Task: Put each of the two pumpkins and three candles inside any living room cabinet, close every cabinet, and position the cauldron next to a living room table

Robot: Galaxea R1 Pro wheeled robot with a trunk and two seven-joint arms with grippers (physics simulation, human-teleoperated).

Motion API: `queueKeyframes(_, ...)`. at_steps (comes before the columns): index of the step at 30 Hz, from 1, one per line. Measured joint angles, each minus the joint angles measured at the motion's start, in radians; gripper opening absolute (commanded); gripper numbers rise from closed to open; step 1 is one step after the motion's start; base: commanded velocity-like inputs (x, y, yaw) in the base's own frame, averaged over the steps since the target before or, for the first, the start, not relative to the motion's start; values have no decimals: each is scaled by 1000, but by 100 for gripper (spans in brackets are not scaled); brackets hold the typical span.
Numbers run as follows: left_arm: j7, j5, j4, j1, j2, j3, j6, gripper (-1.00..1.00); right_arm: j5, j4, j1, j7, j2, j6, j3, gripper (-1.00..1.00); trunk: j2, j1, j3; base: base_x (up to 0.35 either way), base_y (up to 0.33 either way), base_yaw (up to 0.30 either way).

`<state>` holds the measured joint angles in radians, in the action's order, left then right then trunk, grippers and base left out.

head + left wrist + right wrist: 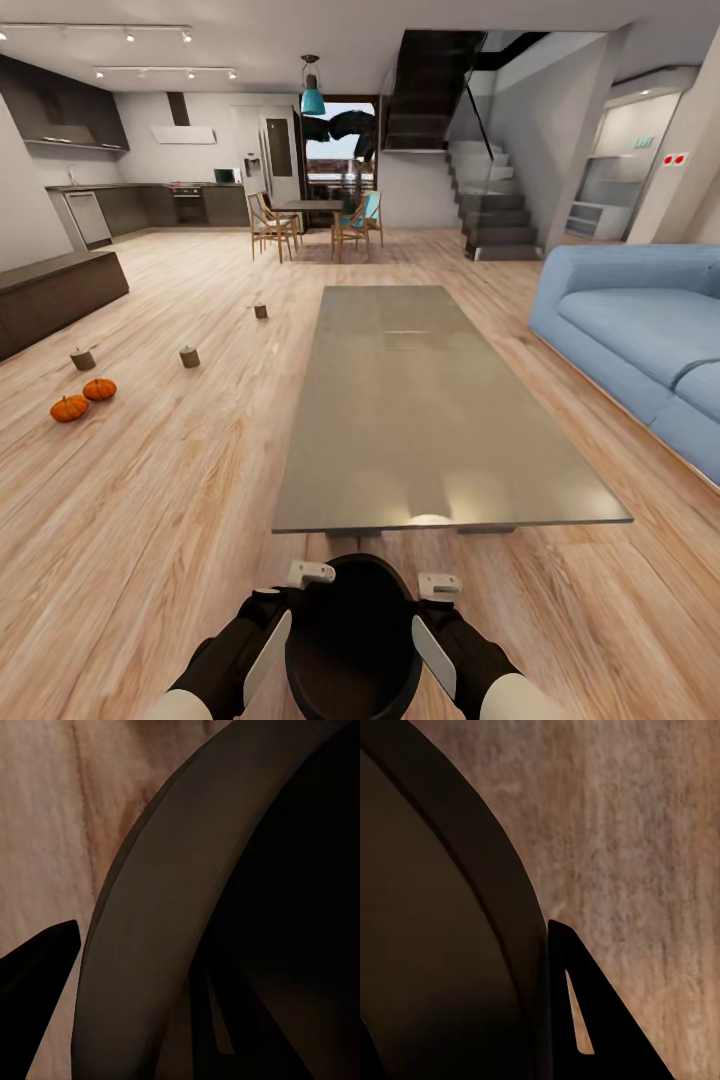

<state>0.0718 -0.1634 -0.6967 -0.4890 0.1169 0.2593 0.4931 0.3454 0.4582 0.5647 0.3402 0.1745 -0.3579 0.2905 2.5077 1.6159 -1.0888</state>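
The black cauldron (350, 640) hangs low in front of me, just short of the near end of the long grey table (420, 400). My left gripper (298, 592) and right gripper (430, 600) each clamp its rim from opposite sides. In the left wrist view the rim (150, 907) runs between the two fingers; in the right wrist view one finger (585, 1020) lies against the outside of the wall (450, 907). Two orange pumpkins (99, 389) (69, 408) and three stubby candles (82, 359) (189, 356) (260, 311) sit on the floor at left. The dark-brown cabinet (60, 290) stands shut at far left.
A blue sofa (640, 330) runs along the right of the table. Beyond lie a dining set (315, 220), the kitchen units (150, 205) and a staircase (490, 210). Open wood floor (170, 480) stretches left of the table.
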Motion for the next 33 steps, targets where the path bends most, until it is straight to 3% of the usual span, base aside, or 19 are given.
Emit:
queueKeyframes(18, 0, 1, -4, 0, -1, 0, 0, -100, -2, 5, 0, 1, 0, 0, 0, -100, 0, 0, 0, 23, 7, 0)
queueKeyframes(33, 0, 0, -5, 0, -1, 0, -1, -100, -2, 6, 0, 1, 0, -1, 0, -100, 3, 7, -58, 0, 0, 0)
